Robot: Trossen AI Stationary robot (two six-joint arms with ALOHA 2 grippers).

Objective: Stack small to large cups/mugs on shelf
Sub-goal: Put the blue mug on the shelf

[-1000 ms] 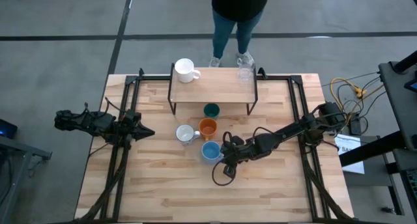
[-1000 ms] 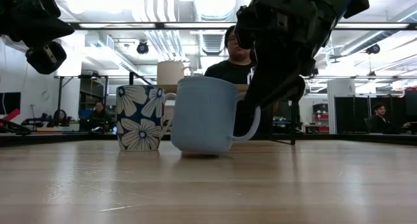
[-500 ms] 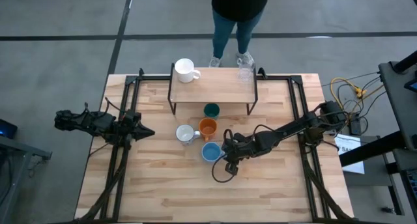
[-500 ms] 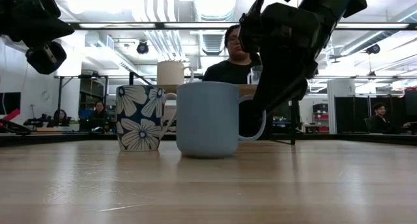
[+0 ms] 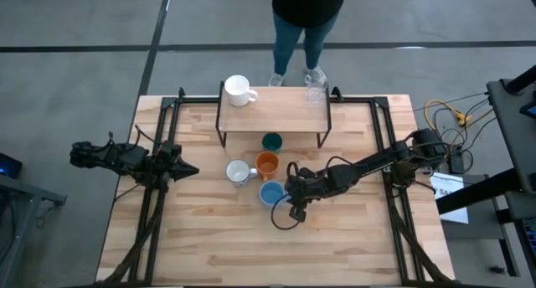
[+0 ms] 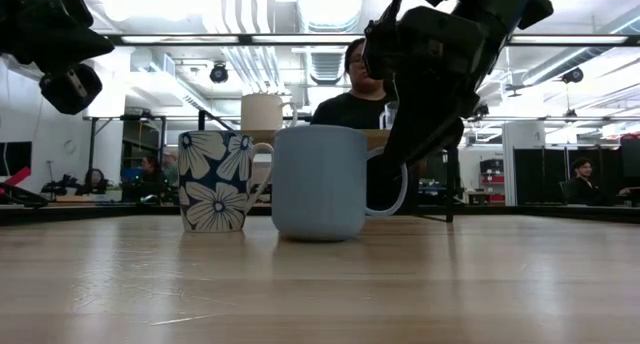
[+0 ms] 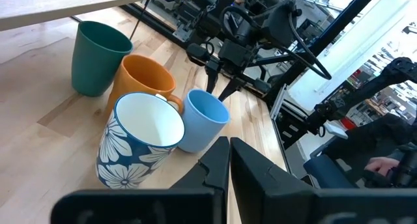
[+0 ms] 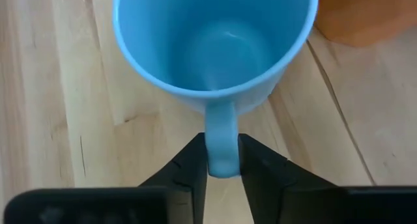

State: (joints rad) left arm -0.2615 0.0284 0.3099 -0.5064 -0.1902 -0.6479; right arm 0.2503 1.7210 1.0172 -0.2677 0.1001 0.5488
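The light blue mug (image 5: 270, 193) stands upright on the table, near the middle. My right gripper (image 5: 288, 196) is at its right side, part open around its handle. Just behind the blue mug stand the flower-patterned white mug (image 5: 238, 172), the orange mug (image 5: 266, 163) and the dark green cup (image 5: 271, 141). The shelf (image 5: 272, 114) at the far edge carries a white mug (image 5: 238, 90) and a clear glass (image 5: 315, 92). My left gripper (image 5: 191, 171) waits shut over the table's left side. My right gripper has the blue mug's handle (image 8: 221, 149) between its two fingers (image 8: 190, 170), one on each flat side. The fingers come slanting down from the table's right. The mug stands upright with its base flat on the table (image 6: 320, 234).
A person (image 5: 306, 12) stands just beyond the far edge behind the shelf. Black frame rails (image 5: 159, 167) run along both sides of the table. A cable loop (image 5: 285, 223) hangs below my right arm. Bare wood (image 5: 251, 254) lies toward the near edge.
A second ago the blue mug stood slightly tipped. It has settled flat on its base and shifted a little toward the table's right, with my right gripper staying at its handle.
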